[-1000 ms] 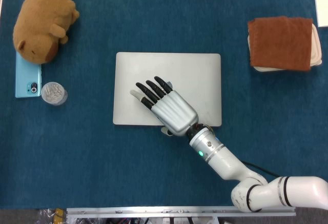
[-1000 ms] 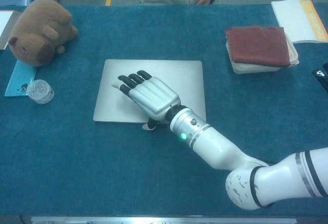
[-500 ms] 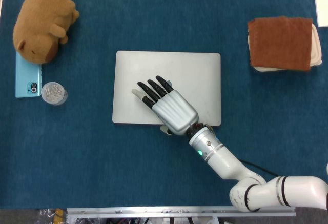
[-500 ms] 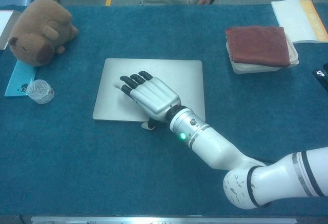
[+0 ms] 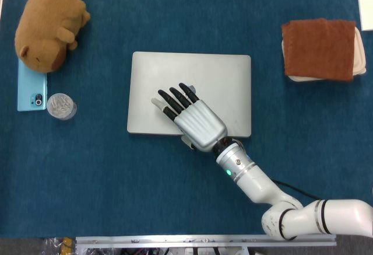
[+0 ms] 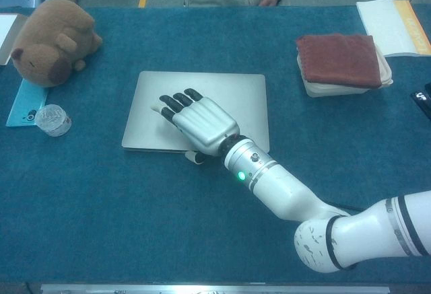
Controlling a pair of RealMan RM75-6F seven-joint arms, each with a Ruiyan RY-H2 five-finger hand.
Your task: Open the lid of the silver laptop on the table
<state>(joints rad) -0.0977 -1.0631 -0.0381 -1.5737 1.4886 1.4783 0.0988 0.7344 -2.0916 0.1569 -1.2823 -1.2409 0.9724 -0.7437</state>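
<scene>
Right robot hand (image 5: 195, 118) lies palm-down on the silver laptop (image 5: 192, 74), fingers spread flat over the lid, thumb tucked under the near edge at about 6 o'clock; the lid's front looks slightly raised. No logo or writing can be read on it. The laptop sits mid-worktop (image 5: 175, 10). At 10 o'clock lie a brown plush toy (image 5: 46, 24), a turquoise phone (image 5: 29, 91) and a small clear jar (image 5: 61, 106); at 2 o'clock, a rust-brown cloth (image 5: 320, 48) on a white container.

Silver laptop (image 5: 192, 77) lid's near edge now slightly higher, right hand (image 5: 195, 121) hardly moved.
</scene>
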